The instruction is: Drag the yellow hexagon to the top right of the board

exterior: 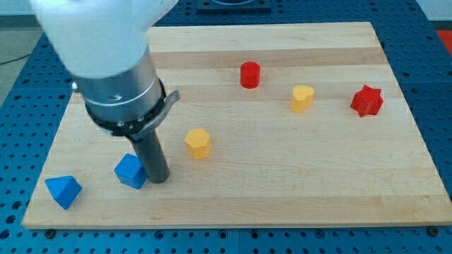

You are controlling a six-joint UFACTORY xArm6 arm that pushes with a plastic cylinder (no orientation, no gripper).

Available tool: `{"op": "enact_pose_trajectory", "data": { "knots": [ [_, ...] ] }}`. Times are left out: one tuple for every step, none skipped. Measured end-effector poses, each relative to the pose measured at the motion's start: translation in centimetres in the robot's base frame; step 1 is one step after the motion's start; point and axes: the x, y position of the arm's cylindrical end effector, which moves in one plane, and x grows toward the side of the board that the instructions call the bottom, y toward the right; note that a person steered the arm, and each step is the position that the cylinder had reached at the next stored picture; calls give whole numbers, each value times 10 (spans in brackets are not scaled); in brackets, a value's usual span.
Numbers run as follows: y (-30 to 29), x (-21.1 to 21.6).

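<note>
Yellow hexagonal block (198, 142) lies right of my tip (158, 179), which touches the blue cube (131, 171), gripping nothing; approach from the hexagon's lower-left, pushing toward the wooden board's (318, 190) top right.

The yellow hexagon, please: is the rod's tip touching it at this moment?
No, my tip stands beside the blue cube, with bare board between it and the yellow hexagon.

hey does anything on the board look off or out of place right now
Nothing is damaged or tipped. One oddity: my tip sits right beside the blue cube, apparently touching it, not at the yellow hexagon, which lies apart toward the view's right.
</note>
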Motion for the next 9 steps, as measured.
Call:
{"op": "enact_pose_trajectory", "data": {
  "knots": [
    [-30,1],
    [-55,14],
    [-63,17],
    [-50,2],
    [-53,-22],
    [-76,-15],
    [-79,-8],
    [-68,-9],
    [-35,-19]
  ]
}}
